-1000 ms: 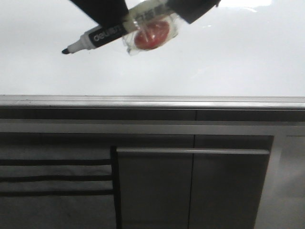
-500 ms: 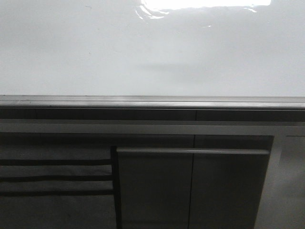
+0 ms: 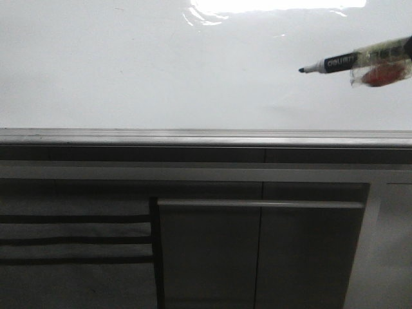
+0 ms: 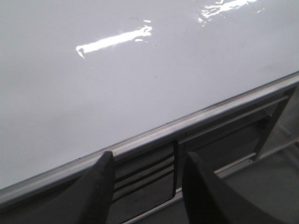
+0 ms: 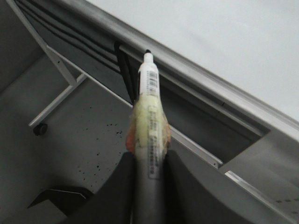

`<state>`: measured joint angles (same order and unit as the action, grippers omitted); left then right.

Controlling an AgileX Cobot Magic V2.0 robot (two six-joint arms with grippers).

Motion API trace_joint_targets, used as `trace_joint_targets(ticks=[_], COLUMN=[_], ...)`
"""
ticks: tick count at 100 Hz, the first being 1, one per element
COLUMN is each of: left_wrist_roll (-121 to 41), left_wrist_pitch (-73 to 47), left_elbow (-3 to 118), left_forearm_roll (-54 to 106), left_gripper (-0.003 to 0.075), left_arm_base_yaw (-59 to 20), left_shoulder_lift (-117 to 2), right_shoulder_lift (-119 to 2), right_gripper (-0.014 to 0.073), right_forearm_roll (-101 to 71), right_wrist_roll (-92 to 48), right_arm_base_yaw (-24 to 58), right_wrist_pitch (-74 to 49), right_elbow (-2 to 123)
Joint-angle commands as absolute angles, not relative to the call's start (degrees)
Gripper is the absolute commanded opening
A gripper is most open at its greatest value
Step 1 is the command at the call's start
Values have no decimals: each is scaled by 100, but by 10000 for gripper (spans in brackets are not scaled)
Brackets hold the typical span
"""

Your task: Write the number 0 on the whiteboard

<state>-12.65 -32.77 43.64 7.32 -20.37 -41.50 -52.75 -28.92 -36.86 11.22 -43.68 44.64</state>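
grey cabinet panels (image 3: pixel 206 251) sit below the glossy white whiteboard (image 3: pixel 129 77); no number 0 shows, and the black marker (image 3: pixel 335 62) hovers at right. your left tool (image 4: pixel 147 196) gapes empty. your right tool (image 5: pixel 149 186) pinches the marker: bring its tip squarely onto the board.

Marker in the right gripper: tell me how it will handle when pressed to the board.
The marker looks rigid and light. Its round barrel might twist, though the tape wrap probably adds grip. The glossy whiteboard may let the tip skate.
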Motion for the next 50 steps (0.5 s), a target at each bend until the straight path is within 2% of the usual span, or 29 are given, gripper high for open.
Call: trace_joint_targets(ticks=[1, 37, 50], left_wrist_roll=[-1175, -1175, -1175], left_wrist_pitch=[-2759, -2759, -2759], left_elbow=[4484, 4484, 4484], left_forearm_roll=[865, 865, 865], left_gripper=[316, 316, 316], left_arm_base_yaw=[-2014, -2014, -2014], left_shoulder_lift=[-4138, -4138, -4138], right_shoulder_lift=[-5325, -5437, -5525], right_gripper=[26, 26, 26], right_forearm_roll=[-3054, -3328, -3343], right_wrist_roll=[-3683, -3683, -3721], right_arm_base_yaw=[1081, 1081, 1081], right_wrist_pitch=[-4107, -3441, -3557], right_elbow=[4607, 4650, 4838])
